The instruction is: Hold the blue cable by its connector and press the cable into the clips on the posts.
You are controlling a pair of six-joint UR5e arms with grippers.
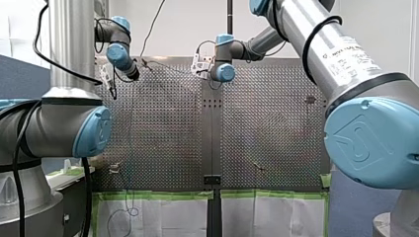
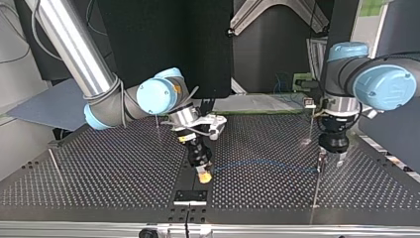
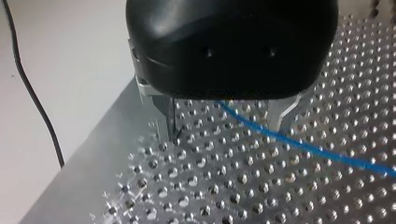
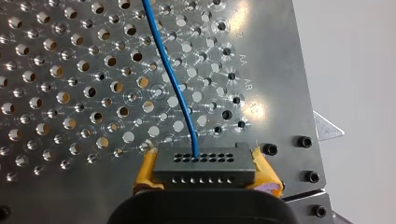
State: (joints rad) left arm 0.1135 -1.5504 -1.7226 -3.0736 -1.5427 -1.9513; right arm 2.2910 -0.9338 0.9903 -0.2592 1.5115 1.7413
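Yellow pads of my right gripper stood nearest the right wrist camera, clamped on the two ends of the dark connector. The blue cable left one of its holes and ran away over the perforated table. My left gripper hung low over the table with its metal fingers set wide, and the cable passed loose between them, not pinched. Hazard one: with that end unclamped, a pull by the right arm would likely drag the cable through the left fingers instead of tensioning it, so it could lie slack and miss a clip. Hazard two: a hard sideways pull could tilt the connector in the pads or strain the thin cable where it enters the connector. Hazard three: the left fingers were just beside a thin post, and a careless descent could strike it. Only the right wrist view showed the hold on the connector. The top and front views showed the whole run of cable between the two grippers, in a shallow curve near the table, and only the top view showed the post by the left gripper. Clips were too small to make out in any view.
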